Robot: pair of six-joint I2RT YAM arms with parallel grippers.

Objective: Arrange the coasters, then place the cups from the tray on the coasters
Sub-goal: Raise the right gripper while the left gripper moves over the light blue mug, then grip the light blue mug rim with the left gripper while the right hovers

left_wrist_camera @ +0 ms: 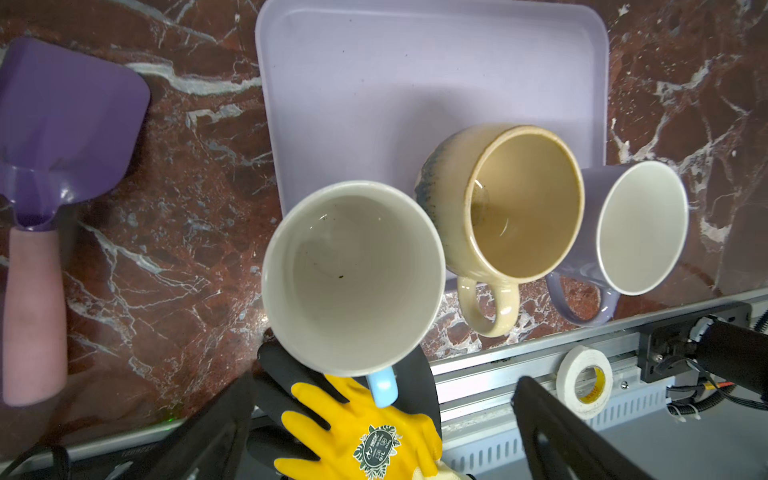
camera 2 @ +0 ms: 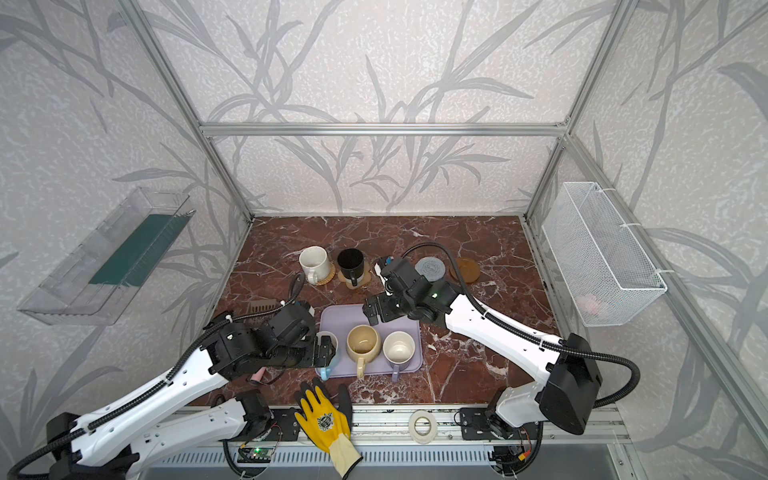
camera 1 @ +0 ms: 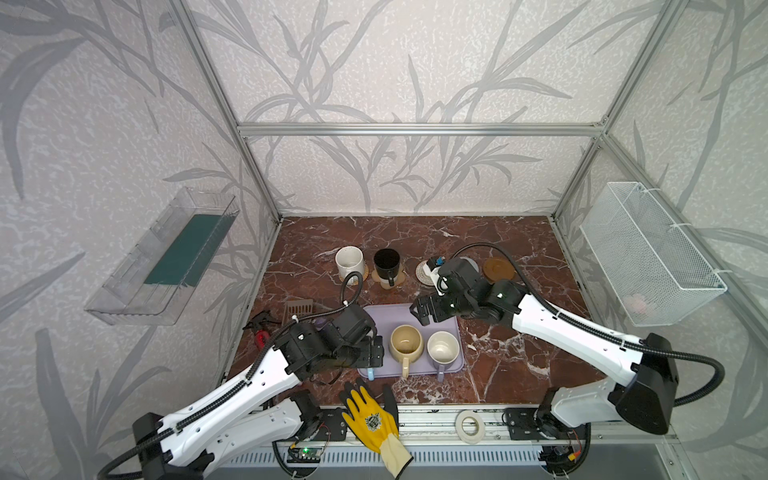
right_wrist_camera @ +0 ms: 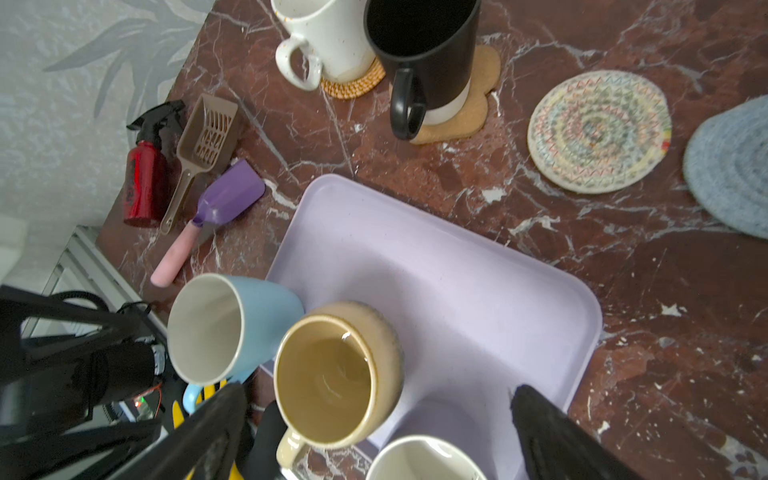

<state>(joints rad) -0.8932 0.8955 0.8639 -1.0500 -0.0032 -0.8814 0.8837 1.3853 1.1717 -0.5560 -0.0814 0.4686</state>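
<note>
We are in the cup-moving step. At upper centre of a top view, the white mug [camera 1: 349, 259] sits on the orange coaster [right_wrist_camera: 357, 85] and the black mug [camera 1: 386, 259] on the paw coaster [right_wrist_camera: 482, 87]. To their right on the worktop [camera 1: 519, 353], three lie bare — the rope coaster [right_wrist_camera: 598, 129], grey-blue coaster [right_wrist_camera: 731, 166] and brown disc [camera 1: 498, 269].

Along the lower edge of the tray [camera 1: 388, 316] stand the blue mug [left_wrist_camera: 353, 274], cream mug [camera 1: 406, 341] and lavender mug [camera 1: 442, 348].

The left pincer [camera 1: 376, 353] hangs wide and empty over the blue mug. The right pincer [camera 1: 420, 312], also wide and empty, hovers above the tray's bare upper right.

Next, we judge, the left pincer must drop, close on the blue mug and lift it clear of the cream mug — just beside it — toward a bare coaster.
</note>
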